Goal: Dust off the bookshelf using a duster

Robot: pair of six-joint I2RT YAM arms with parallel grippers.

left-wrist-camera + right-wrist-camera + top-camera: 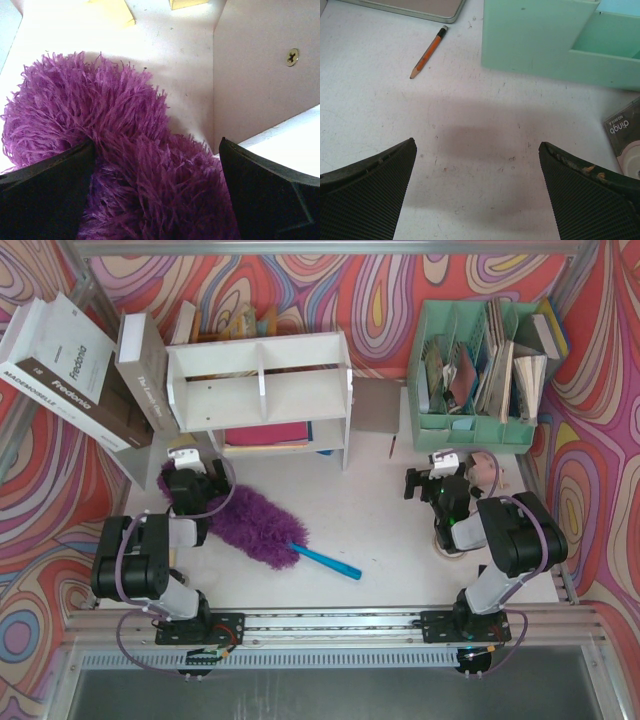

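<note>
- Table (400, 530): white and flat, with small scuffs showing in the right wrist view; fills the middle of the top view.
- Walls (400, 280): swirl pattern in red, orange, purple and blue, along the top, left and right edges of the top view.
- Rail (330, 625): aluminium, across the lower part of the top view, with both arm bases bolted to it.
- Bookshelf (262, 390): white, two tiers, upper tier split by a divider; stands on the table upper left of centre, by the back wall. A red book (265, 433) lies flat in the lower tier.
- Books (70, 365): large, white and brown, leaning at the upper left, just beside the bookshelf.
- Organizer (470, 430): mint green, slotted, stuffed with papers; upper right.
- Slab (375, 405): grey, lying between bookshelf and organizer.
- Pencil (427, 52): orange, on the table near the slab, upper left of the right wrist view.
- Package (625, 135): clear with a printed label, at the right edge of the right wrist view.
- Duster (250, 512): purple fluffy head lying on the table in front of the bookshelf, left of centre; blue handle (325, 562) points toward lower centre.
- Left gripper (192, 480): fingers spread wide, straddling the upper-left end of the duster head; fluff fills the gap between them, not clamped.
- Right gripper (445, 478): fingers spread wide over bare table in front of the organizer, holding nothing.
</note>
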